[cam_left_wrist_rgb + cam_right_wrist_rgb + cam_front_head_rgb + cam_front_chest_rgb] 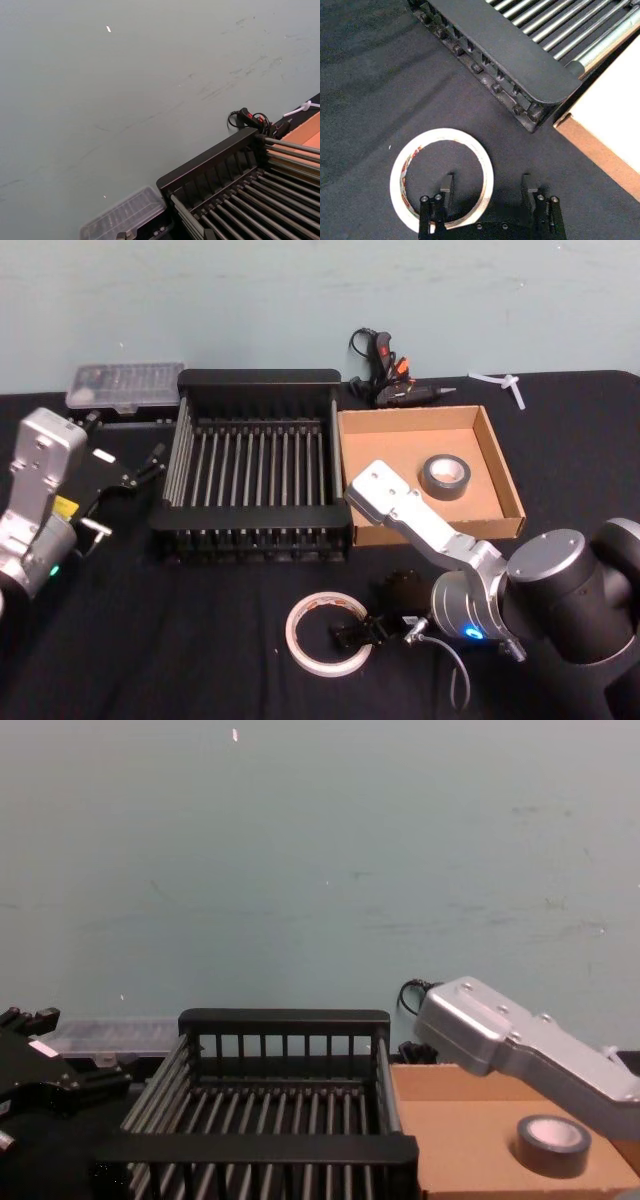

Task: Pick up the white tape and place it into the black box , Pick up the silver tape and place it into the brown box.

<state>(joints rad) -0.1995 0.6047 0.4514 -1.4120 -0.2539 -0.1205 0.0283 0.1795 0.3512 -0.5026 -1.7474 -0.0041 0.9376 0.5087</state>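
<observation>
White tape (328, 634): lies flat on the black tablecloth (150, 640), on the near side of the black box and apart from it; red-orange marks show on its inner core; in the right wrist view the roll (441, 178) is seen from above with its wide hole open to the cloth
Right gripper (362, 631): low over the cloth at the right-hand rim of the white tape; jaws spread wide and gripping nothing; in the right wrist view the gripper (487, 187) has 1 finger (447, 186) inside the hole of the roll and the other finger outside the ring, so the tape wall stands between them
Contact: cannot tell whether either finger touches the roll
Silver tape (445, 476): lies flat on the floor of the brown box, toward its right half; in the chest view the roll (552, 1144) is fully in view below the silver link of the right arm
Brown box (402, 430): stands on the cloth, directly against the right side of the black box; contains 1 roll
Black box (258, 385): stands at the middle of the table; its barred floor carries nothing; the left wrist view looks across 1 corner of the crate (210, 162)
Left gripper (143, 468): held above the cloth to the left of the black box, apart from it; jaws parted and holding nothing
Other items: a clear plastic case (125, 385) behind the left corner of the black box; a glue gun (400, 385) behind the brown box
</observation>
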